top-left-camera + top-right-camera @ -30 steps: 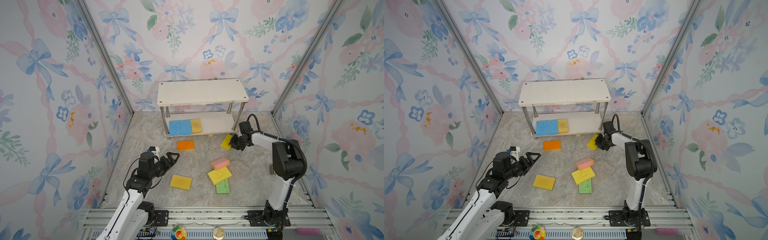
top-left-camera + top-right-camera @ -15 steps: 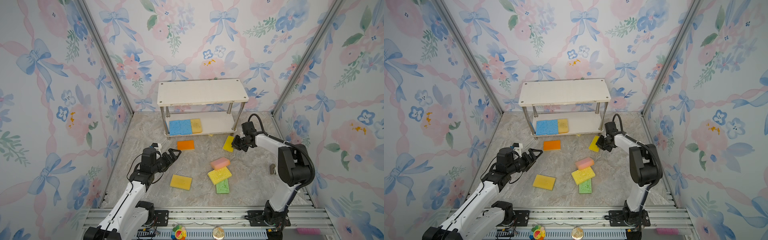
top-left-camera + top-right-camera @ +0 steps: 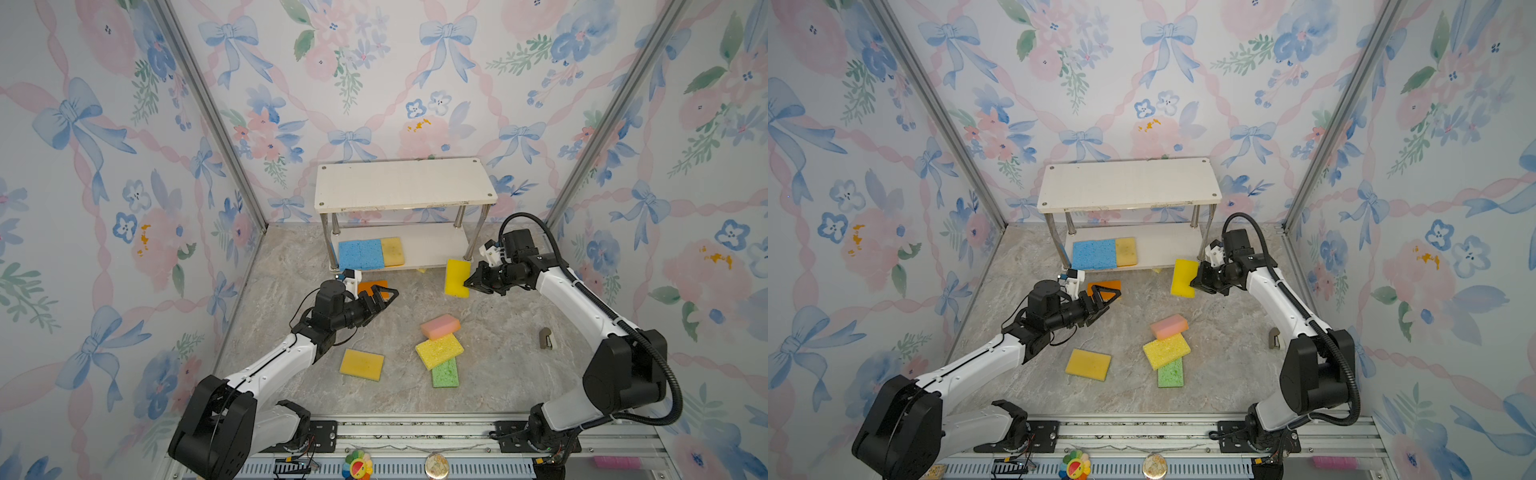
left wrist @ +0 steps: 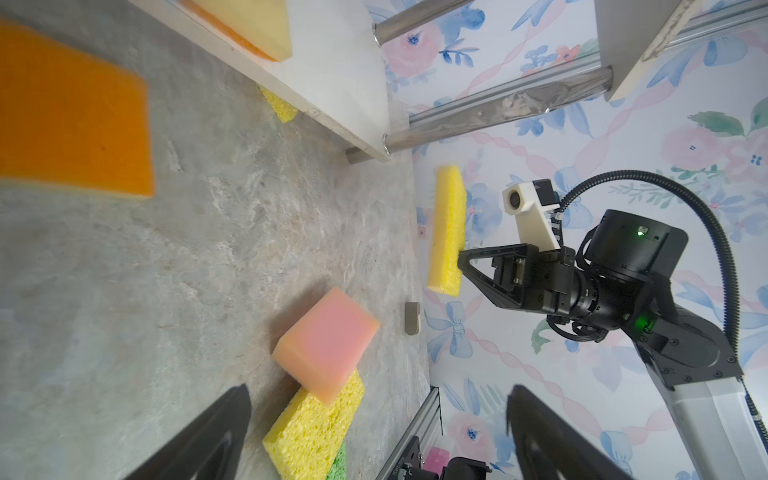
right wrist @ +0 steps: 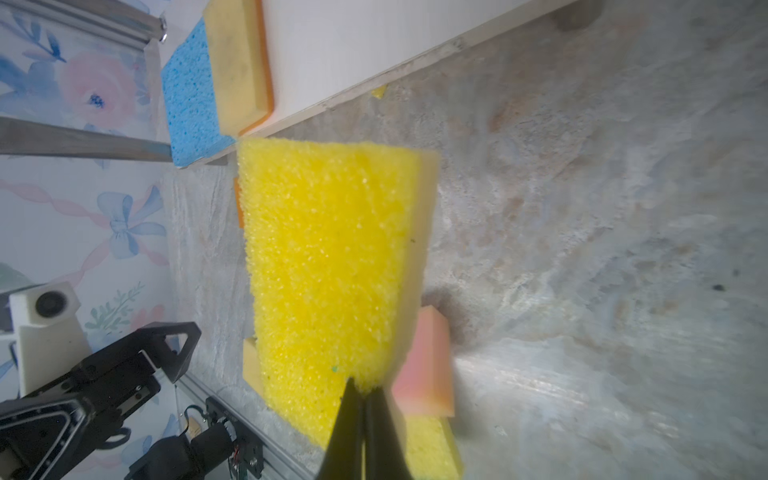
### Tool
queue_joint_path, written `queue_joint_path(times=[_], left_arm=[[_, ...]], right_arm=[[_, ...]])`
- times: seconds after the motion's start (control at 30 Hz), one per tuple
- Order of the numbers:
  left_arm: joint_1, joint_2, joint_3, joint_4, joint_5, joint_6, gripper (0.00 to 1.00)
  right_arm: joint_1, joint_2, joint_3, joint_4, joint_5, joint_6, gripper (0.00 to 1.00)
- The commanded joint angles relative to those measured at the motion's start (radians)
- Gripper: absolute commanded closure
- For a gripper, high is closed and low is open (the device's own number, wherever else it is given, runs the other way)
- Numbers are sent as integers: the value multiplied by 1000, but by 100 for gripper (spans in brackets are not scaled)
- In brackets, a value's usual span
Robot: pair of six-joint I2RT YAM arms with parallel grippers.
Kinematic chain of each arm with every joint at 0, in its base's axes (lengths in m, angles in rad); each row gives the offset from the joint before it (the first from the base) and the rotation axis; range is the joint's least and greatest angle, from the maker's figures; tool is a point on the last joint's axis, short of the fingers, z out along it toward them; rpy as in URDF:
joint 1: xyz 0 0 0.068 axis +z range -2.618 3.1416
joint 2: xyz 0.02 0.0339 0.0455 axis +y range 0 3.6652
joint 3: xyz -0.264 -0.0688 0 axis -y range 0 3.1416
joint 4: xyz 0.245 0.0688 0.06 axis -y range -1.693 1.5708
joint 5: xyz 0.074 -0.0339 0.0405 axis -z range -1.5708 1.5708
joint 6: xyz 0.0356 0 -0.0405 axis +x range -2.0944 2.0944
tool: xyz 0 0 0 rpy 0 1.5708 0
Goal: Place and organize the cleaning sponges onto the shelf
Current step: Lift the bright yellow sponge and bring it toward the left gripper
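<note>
The right claw (image 3: 466, 284), arm stretched toward the shelf (image 3: 405, 187), pinches an edge of the upright yellow sponge (image 3: 456, 276), while the left claw (image 3: 386, 301), arm reaching forward, spreads wide near the orange sponge (image 3: 368, 286).

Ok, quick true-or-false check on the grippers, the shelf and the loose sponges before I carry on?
1. The right gripper is shut on the bright yellow sponge, held clear of the floor. True.
2. The left gripper grips a sponge. False: it is open and empty; the orange sponge near it lies on the floor.
3. Sponges lie on the top board of the shelf. False: that board is bare; the blue sponges and the tan-yellow sponge sit on the lower board.
4. The pink sponge rests partly on the second yellow sponge, which overlaps the green sponge. True.
</note>
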Motion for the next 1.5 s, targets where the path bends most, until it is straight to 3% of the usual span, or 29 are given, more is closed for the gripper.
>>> queue_joint_path(times=[0.0,0.23,0.4,0.47,0.6,0.67,0.8,0.87,0.93,1.07,1.13,1.3,1.47], left_arm=[[-40,42,72,120,41,-7,2],[-66,62,111,158,27,-36,6],[-72,49,104,162,23,-41,20],[-72,44,93,165,16,-46,30],[-75,36,87,164,8,-52,35],[-74,30,87,164,3,-54,47],[-74,21,52,164,-10,-55,81],[-74,18,45,164,-19,-56,100],[-75,12,41,165,-26,-53,100],[-71,-6,22,164,-68,-59,100],[-65,-23,11,164,-101,-70,100],[-47,-73,-20,177,-191,-118,100],[-24,-98,-47,224,-199,-167,100]], right_arm=[[82,-27,60,-113,-109,-65,100],[210,-45,81,-60,-146,-5,100],[267,-33,107,-55,-163,3,100],[285,-29,115,-56,-165,3,100],[306,-29,118,-53,-164,8,100],[311,-27,121,-53,-165,11,100],[313,-26,121,-48,-164,17,99],[313,-27,120,-39,-164,32,94],[310,-32,116,-28,-167,57,84],[285,-78,62,20,-144,164,55],[264,-111,18,39,-111,245,48],[268,-177,-64,131,-119,369,45],[322,-195,-97,211,-125,434,44]])
